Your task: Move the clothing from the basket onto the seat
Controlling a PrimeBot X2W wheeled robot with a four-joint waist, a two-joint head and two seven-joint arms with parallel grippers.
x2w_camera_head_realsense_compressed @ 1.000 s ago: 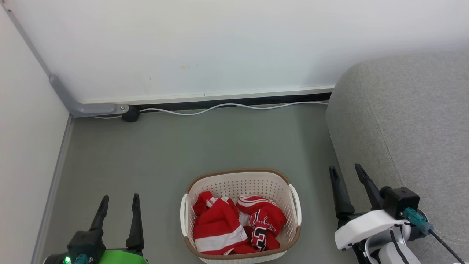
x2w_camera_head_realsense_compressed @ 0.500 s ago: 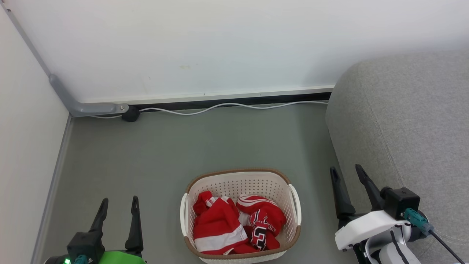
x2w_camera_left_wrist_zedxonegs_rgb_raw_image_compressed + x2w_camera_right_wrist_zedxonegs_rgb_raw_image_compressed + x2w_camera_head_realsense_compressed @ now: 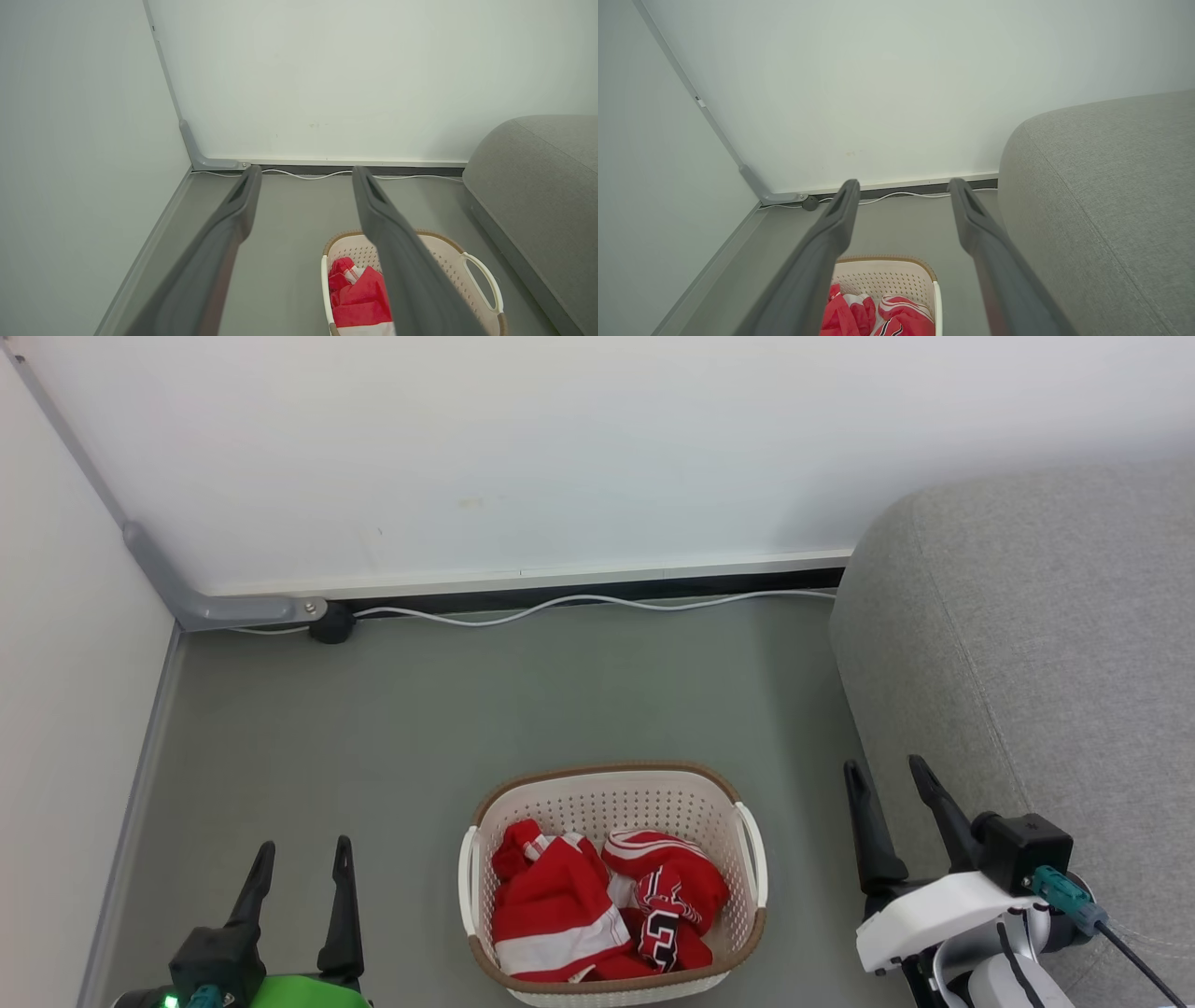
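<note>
In one second our left gripper [image 3: 305, 846] and right gripper [image 3: 883, 764] held still, fingers spread, empty — red thin-fabric clothing [image 3: 560, 915] lay untouched in the cream perforated plastic basket [image 3: 607, 771], none yet on the grey upholstered seat [image 3: 1027, 644].

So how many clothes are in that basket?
2 visible in the basket: a white-striped red garment on the left, a lettered red jersey on the right; more may hide underneath.
</note>
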